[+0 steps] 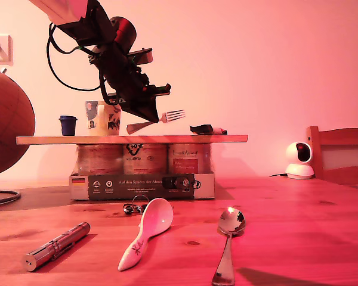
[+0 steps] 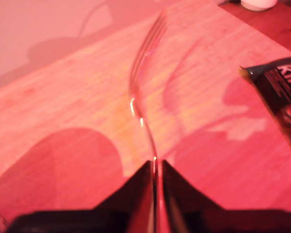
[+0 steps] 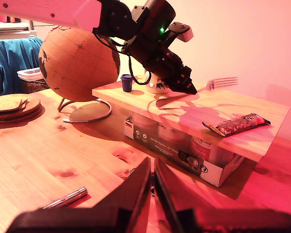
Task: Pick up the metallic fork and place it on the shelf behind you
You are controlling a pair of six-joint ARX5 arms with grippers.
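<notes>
Placement step is in hand: my first gripper (image 2: 155,167), jaws pinched on the metallic fork (image 2: 143,63), holds it above the shelf (image 1: 227,139) and next needs to lower and release, while my second gripper (image 3: 153,170) looks closed and empty.

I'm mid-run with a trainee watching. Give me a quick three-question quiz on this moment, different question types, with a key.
1. True or false: the metallic fork is already lying flat on the shelf.
2. Multiple choice: what lies on the shelf nearest the exterior view's right? A) a snack bar B) a blue cup C) a metal spoon
3. Fill in: my second gripper holds ____.

Key
1. False. My first gripper grips its handle and the tines are up in the air above the plank.
2. A, the snack bar. The blue cup stands toward the other end; the metal spoon is on the table.
3. Nothing; its jaws are closed and empty.
</notes>
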